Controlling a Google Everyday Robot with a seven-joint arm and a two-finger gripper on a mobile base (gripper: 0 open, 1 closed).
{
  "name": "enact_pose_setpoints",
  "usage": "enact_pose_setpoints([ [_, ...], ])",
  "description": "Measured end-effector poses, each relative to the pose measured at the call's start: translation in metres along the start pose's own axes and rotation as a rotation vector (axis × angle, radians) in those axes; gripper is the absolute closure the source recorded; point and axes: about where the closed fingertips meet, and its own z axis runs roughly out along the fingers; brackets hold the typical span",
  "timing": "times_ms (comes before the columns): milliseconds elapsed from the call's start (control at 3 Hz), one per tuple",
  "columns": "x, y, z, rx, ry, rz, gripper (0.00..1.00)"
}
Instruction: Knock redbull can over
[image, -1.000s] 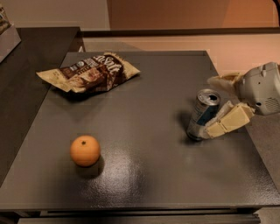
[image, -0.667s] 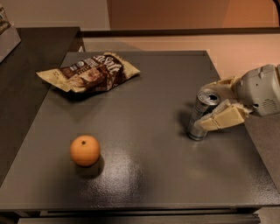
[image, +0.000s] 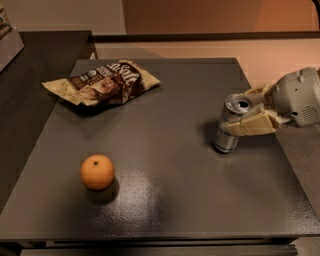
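Jaws parted, the gripper (image: 238, 113) straddles the upright redbull can (image: 226, 142) on the glossy dark table (image: 165, 200).

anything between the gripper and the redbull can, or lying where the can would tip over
Nothing visible. The gripper is right at the redbull can, touching it near the right edge of the table. The tabletop around the can is bare. The orange and the chip bag lie far off to the left in the view.

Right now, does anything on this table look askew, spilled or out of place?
No, the redbull can, near the table's right edge, stands upright between the claw's fingers. Nothing looks spilled.
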Motion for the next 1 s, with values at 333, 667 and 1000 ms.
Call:
enact_pose_setpoints([
  [333, -0.016, 0.0, -0.006, -0.011, 0.075, -0.027, 1.0],
  [667, -0.016, 0.0, -0.001, -0.047, 0.245, -0.042, 1.0],
  [1000, -0.008, -0.001, 0.007, -0.09, 0.423, -0.056, 1.0],
])
